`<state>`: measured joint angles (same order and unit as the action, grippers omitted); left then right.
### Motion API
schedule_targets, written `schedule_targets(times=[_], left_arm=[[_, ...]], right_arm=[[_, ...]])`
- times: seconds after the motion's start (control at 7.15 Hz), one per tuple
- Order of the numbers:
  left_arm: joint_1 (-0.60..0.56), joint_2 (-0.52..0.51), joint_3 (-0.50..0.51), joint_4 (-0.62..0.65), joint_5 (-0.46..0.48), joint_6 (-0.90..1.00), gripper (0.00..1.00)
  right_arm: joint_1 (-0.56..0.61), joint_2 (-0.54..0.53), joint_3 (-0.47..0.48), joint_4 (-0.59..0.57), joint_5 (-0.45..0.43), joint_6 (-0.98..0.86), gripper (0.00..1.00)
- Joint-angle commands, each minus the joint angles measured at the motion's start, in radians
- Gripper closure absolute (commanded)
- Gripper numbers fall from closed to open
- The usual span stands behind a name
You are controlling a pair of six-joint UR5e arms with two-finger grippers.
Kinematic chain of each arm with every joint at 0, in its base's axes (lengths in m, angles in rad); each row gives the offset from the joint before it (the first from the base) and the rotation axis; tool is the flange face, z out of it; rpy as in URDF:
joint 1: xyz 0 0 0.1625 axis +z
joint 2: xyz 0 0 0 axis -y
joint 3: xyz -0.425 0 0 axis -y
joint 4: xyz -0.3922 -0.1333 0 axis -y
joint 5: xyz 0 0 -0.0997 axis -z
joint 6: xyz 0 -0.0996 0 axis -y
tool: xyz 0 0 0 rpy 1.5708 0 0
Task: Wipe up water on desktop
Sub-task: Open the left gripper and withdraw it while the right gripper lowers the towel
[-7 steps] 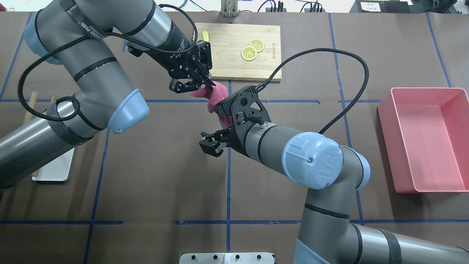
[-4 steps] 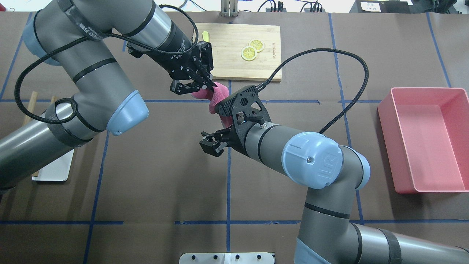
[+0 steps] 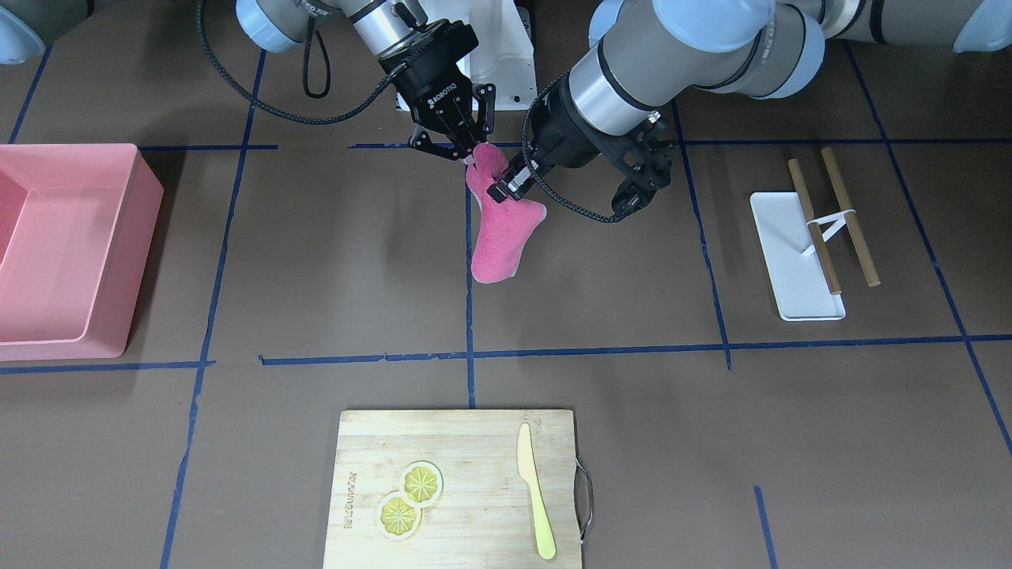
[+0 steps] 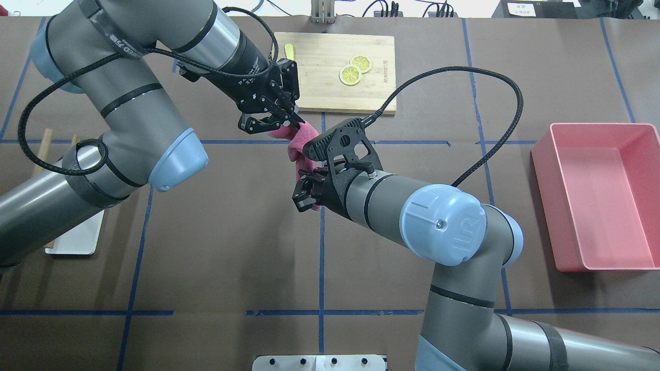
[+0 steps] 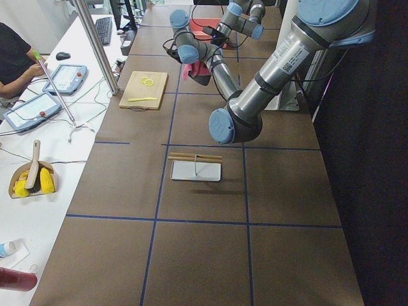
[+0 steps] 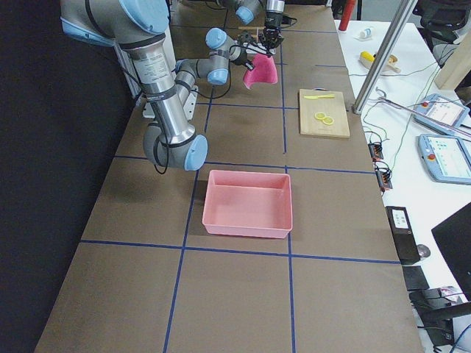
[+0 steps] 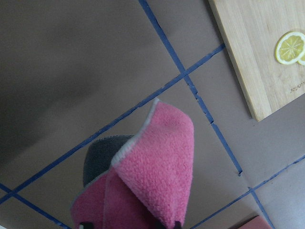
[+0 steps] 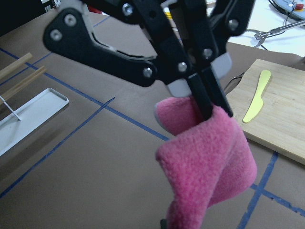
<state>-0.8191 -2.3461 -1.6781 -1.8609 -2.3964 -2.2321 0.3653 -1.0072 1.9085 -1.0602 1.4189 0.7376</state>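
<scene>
Left gripper: the left gripper (image 4: 295,122) is clenched on the fuzzy pink cloth (image 3: 496,237), pinching its folds partway along so that a loose flap droops beyond the fingertips
Right gripper: the right gripper (image 4: 305,195) looks closed on the cloth just below the left gripper's pinch, though from overhead its own wrist hides most of the contact
Cloth: bunched and doubled over, held by the two grippers, which sit near each other; it appears to hang clear of the surface
Desktop: the matte dark-brown desktop with blue tape grid lines (image 4: 216,242) lies directly under the cloth, beside a crossing of tape; no wet patch can be made out
Surroundings: a light bamboo cutting board (image 4: 319,77) lies just beyond the cloth; a pink plastic bin (image 4: 547,216) sits well apart on the right arm's side
Stage: cloth grasped, wiping probably not yet begun
Risk, grip: if the arms pull apart or move unevenly, the cloth may be tugged out of one pinch
Risk, contact: the close-set fingers could knock together, or scrape and lift the tape if lowered too far
Risk, coverage: a bunched cloth wipes only a narrow strip and may miss the water
</scene>
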Motion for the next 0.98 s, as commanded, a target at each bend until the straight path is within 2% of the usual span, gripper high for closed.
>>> schedule_targets(times=[0.0, 0.28, 0.42, 0.56, 0.7, 0.84], left_arm=[[0.000, 0.005, 0.000, -0.007, -0.001, 0.059, 0.01], [-0.018, 0.019, -0.029, -0.006, 0.005, 0.101, 0.00], [-0.062, 0.030, -0.032, -0.001, 0.000, 0.115, 0.00], [-0.092, 0.089, -0.072, 0.008, -0.006, 0.209, 0.00], [-0.127, 0.156, -0.125, 0.025, -0.006, 0.315, 0.00], [-0.152, 0.178, -0.167, 0.110, -0.006, 0.424, 0.00]], right_arm=[[0.001, -0.001, 0.001, 0.002, 0.000, 0.000, 1.00], [0.003, -0.001, 0.003, 0.000, 0.003, 0.000, 1.00], [0.006, -0.002, 0.009, -0.009, 0.005, 0.000, 1.00], [0.012, -0.005, 0.045, -0.086, 0.006, 0.000, 1.00], [0.015, -0.004, 0.117, -0.235, 0.009, 0.002, 1.00], [0.021, -0.008, 0.179, -0.370, 0.012, 0.005, 1.00]])
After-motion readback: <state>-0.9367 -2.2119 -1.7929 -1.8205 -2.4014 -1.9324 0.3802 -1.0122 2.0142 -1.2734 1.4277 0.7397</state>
